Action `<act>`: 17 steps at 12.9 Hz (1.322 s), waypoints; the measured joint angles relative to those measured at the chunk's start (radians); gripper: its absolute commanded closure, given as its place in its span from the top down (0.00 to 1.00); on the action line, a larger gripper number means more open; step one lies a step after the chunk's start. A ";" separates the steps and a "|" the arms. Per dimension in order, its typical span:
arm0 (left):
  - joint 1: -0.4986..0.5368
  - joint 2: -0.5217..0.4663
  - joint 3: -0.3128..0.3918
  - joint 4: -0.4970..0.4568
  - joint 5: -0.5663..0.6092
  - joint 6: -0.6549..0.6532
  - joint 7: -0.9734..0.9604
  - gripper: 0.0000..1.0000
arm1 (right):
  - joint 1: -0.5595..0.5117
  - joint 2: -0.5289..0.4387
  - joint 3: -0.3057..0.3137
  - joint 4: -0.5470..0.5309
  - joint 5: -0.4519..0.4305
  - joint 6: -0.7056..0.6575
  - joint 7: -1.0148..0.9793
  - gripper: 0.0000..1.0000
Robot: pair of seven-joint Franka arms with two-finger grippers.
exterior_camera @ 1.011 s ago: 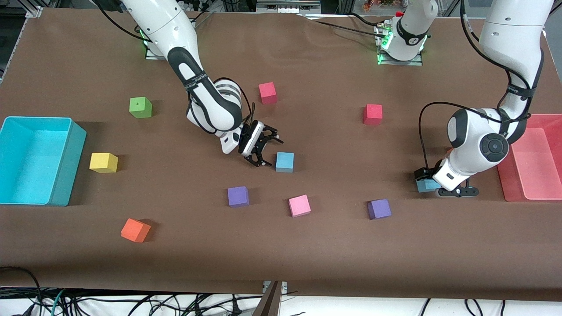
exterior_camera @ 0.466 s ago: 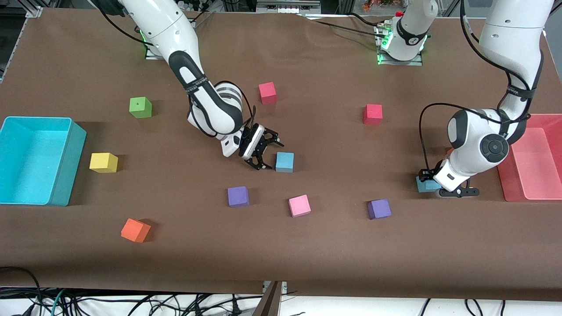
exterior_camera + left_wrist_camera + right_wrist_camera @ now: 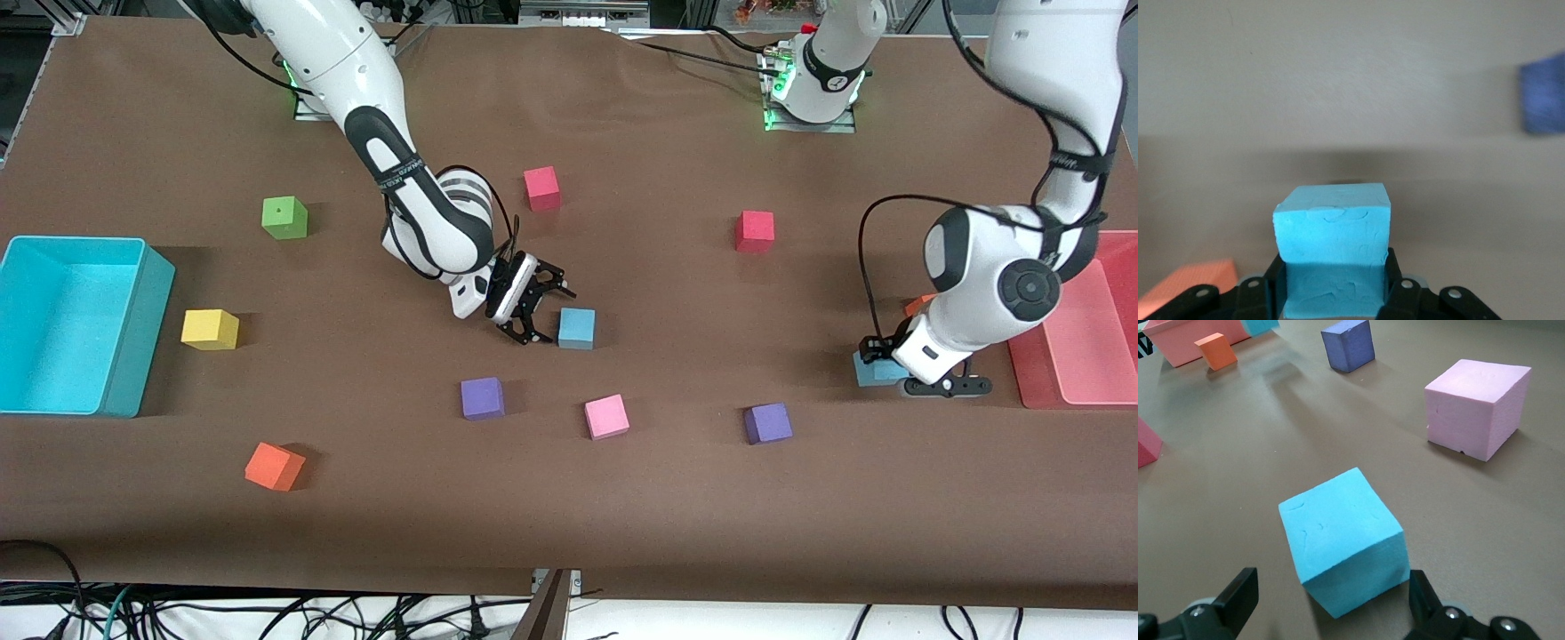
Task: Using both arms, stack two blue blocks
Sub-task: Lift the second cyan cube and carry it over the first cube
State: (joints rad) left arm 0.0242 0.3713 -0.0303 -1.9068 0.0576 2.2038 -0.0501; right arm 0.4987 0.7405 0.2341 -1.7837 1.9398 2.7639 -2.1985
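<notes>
Now left gripper (image 3: 1335, 293) clenched on blue block (image 3: 1333, 257) near red bin (image 3: 1080, 342); lift it straight; right gripper (image 3: 533, 311) released beside second blue block (image 3: 576, 327); centre before closing.

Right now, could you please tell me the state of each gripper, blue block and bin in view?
left gripper: shut on blue block.
held blue block: gripped, beside the red bin.
right gripper: open, beside free blue block.
free blue block: resting on table, ungripped.
cyan bin: empty.
red bin: contents unclear.
</notes>
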 measured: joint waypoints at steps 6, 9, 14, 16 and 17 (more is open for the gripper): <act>-0.226 -0.153 -0.084 0.070 -0.129 -0.227 -0.105 0.27 | 0.001 0.001 0.000 0.001 0.000 0.000 -0.004 1.00; -0.371 -0.105 -0.089 0.128 -0.177 -0.227 -0.307 0.27 | 0.001 0.001 0.000 0.001 0.000 0.000 -0.004 1.00; -0.583 0.121 -0.081 0.357 -0.199 -0.213 -0.500 0.27 | 0.001 0.001 0.000 0.001 0.000 0.000 -0.007 1.00; -0.642 0.214 -0.046 0.441 -0.200 -0.186 -0.526 0.27 | 0.001 0.001 0.000 0.001 0.000 0.000 -0.013 1.00; -0.664 0.251 -0.031 0.471 -0.200 -0.170 -0.534 0.27 | 0.001 0.001 0.000 0.001 0.000 0.000 -0.013 1.00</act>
State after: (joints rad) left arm -0.6397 0.6219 -0.0610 -1.4355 -0.1421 2.0335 -0.5844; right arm 0.5002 0.7413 0.2341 -1.7824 1.9398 2.7639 -2.2117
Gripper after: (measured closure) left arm 0.427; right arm 0.000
